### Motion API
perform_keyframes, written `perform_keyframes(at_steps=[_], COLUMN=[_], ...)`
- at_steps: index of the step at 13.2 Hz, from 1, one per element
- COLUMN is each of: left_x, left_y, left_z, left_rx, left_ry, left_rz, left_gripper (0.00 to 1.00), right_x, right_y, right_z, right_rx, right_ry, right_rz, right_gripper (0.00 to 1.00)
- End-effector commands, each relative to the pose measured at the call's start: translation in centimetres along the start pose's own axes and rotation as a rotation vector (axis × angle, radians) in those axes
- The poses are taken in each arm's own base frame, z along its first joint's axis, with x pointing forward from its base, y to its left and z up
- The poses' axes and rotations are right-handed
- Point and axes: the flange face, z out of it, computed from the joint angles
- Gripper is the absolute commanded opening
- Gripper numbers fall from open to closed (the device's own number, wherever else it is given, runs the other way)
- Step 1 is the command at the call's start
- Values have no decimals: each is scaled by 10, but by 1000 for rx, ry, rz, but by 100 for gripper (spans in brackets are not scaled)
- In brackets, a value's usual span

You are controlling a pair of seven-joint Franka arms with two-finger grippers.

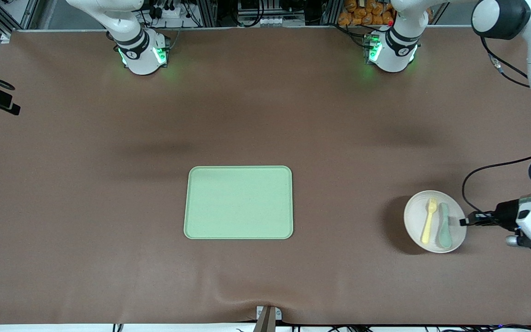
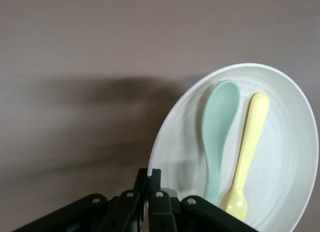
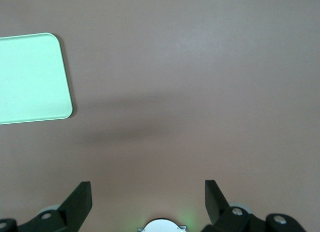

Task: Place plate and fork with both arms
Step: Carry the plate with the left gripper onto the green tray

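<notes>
While the left gripper (image 1: 463, 222) reaches down, fingers (image 2: 154, 199) pinching the plate's (image 1: 415, 221) rim, the right gripper's (image 3: 148, 199) fingers (image 3: 80, 199) hang spread over bare surface (image 3: 200, 92).

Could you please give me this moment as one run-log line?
left gripper: shut on plate rim | fork, spoon: on plate | tray: mid-table | right gripper: open, waiting
</notes>
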Motion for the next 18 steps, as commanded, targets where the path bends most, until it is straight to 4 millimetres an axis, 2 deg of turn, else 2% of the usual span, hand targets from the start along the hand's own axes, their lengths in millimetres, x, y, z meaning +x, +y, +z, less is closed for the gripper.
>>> perform_keyframes(at_steps=[1,6,8,13,16,18], left_x=[9,18,15,-2,-10,-14], left_y=[59,183,220,330,383,404], left_z=[13,24,40,85,109,131], left_rx=[16,71,66,65,65,60], left_ry=[-35,-53,-71,-114,-67,-37], left_rz=[-3,-69,-60,-131,-197,-195], left_gripper=[0,0,0,0,0,0], right_x=[-4,-4,-4,-4,-4,-4], right_y=[-2,-2,-2,-2,-2,-2], right_z=[-2,-2,-2,-2,-2,-2], right_rx=[-13,-13,-13,-13,-13,-11], right_ry=[3,3,3,3,3,3], right_rz=[2,2,2,2,2,2], right_gripper=[100,100,100,100,100,100])
